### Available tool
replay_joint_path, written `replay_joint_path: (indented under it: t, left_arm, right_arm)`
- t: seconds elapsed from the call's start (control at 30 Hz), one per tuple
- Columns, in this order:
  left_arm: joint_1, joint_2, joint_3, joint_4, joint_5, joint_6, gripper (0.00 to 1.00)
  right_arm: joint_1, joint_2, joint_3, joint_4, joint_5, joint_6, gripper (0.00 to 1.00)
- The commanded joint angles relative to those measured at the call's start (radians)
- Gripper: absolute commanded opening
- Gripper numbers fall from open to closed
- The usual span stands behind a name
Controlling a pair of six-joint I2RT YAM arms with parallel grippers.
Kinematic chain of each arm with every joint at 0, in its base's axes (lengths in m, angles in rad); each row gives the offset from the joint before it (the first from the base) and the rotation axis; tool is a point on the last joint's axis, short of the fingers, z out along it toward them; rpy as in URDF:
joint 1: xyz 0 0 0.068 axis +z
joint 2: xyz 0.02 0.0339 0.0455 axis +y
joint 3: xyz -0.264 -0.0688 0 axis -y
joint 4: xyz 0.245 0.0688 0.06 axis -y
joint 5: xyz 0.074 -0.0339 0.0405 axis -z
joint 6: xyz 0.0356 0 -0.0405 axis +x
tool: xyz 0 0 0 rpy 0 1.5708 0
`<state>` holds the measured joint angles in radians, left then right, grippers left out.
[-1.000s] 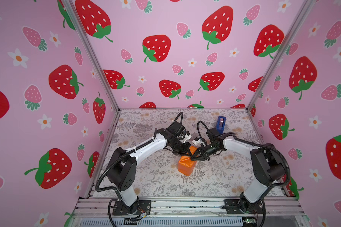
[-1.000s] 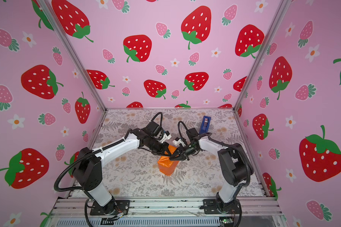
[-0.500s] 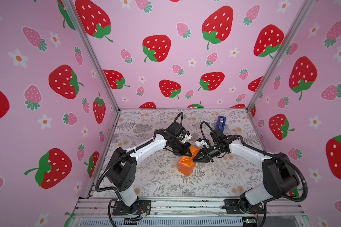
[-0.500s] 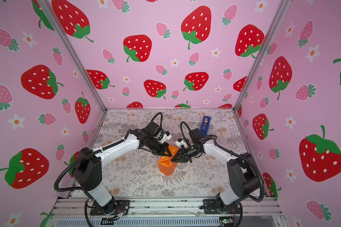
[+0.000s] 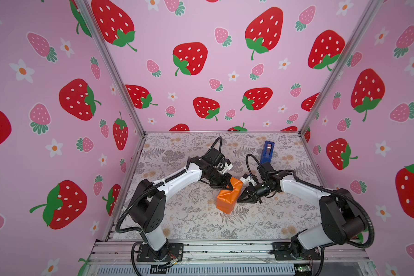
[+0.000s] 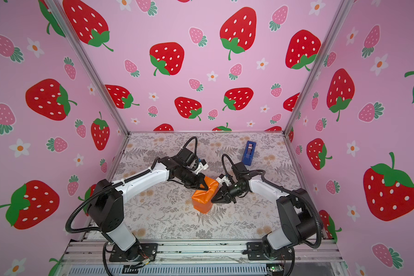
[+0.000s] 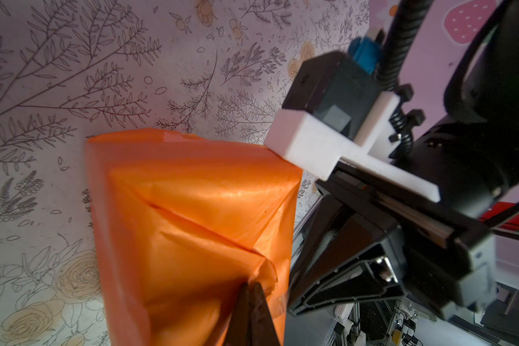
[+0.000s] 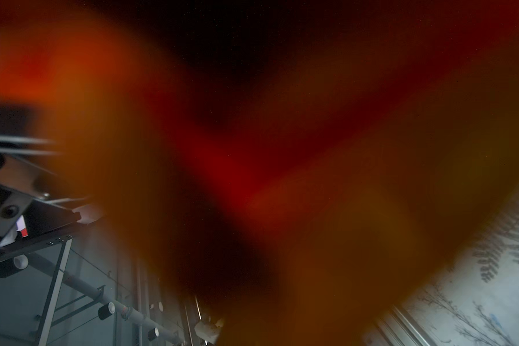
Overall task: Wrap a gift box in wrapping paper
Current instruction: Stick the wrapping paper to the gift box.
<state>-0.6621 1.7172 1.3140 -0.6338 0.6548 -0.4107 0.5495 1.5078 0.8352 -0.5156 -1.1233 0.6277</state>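
The wrapping paper (image 5: 226,199) (image 6: 203,199) stands as a glossy orange folded parcel in the middle of the table. It covers the gift box, which is hidden. My left gripper (image 5: 230,188) (image 6: 204,188) is shut, its tip pressed on the folded flaps on top of the parcel; in the left wrist view the gripper (image 7: 250,287) meets the paper (image 7: 192,209) at a crease. My right gripper (image 5: 238,201) (image 6: 212,202) is shut to a point against the parcel's right side. In the right wrist view blurred orange paper (image 8: 312,149) fills the frame and hides the jaws.
A blue tape dispenser (image 5: 267,151) (image 6: 249,153) stands at the back right of the floral table (image 5: 182,215), behind the right arm. Pink strawberry walls close in three sides. A metal rail (image 5: 225,248) runs along the front edge.
My right gripper has slid down and toward the front along the parcel's right side, and its elbow has swung outward. The left gripper has stayed on top of the parcel.
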Motion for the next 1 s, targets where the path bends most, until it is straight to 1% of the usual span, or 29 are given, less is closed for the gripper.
replay_joint_path:
  t: [0.0, 0.07, 0.17, 0.3, 0.37, 0.5, 0.6, 0.7, 0.97]
  left_arm:
    - [-0.005, 0.039, -0.038, -0.106, -0.080, 0.019, 0.00]
    - [-0.005, 0.041, -0.035, -0.108, -0.078, 0.019, 0.00]
    - [-0.005, 0.035, -0.030, -0.112, -0.078, 0.021, 0.00]
    - [-0.006, 0.029, -0.027, -0.114, -0.078, 0.019, 0.00]
    - [-0.005, 0.028, -0.024, -0.116, -0.078, 0.019, 0.00]
    - [-0.005, 0.033, -0.022, -0.120, -0.078, 0.019, 0.00]
    - [-0.005, 0.033, -0.021, -0.116, -0.079, 0.015, 0.00]
    - [-0.005, 0.033, -0.019, -0.118, -0.080, 0.016, 0.00]
    - [-0.005, 0.019, -0.028, -0.121, -0.085, 0.014, 0.00]
  right_arm:
    - [0.001, -0.010, -0.035, 0.019, 0.014, 0.015, 0.14]
    - [0.000, -0.006, -0.051, 0.022, 0.033, 0.015, 0.16]
    - [-0.018, -0.022, -0.024, -0.063, 0.140, -0.028, 0.16]
    - [-0.056, -0.078, -0.022, -0.090, 0.185, -0.018, 0.18]
    - [-0.059, -0.100, -0.009, -0.097, 0.189, -0.016, 0.18]
    - [-0.059, -0.150, 0.030, -0.085, 0.148, 0.009, 0.17]
    - [-0.052, -0.170, 0.032, -0.021, 0.101, 0.058, 0.17]
    - [-0.032, -0.158, 0.011, 0.066, 0.091, 0.115, 0.16]
    - [0.010, -0.087, -0.063, 0.268, 0.084, 0.206, 0.11]
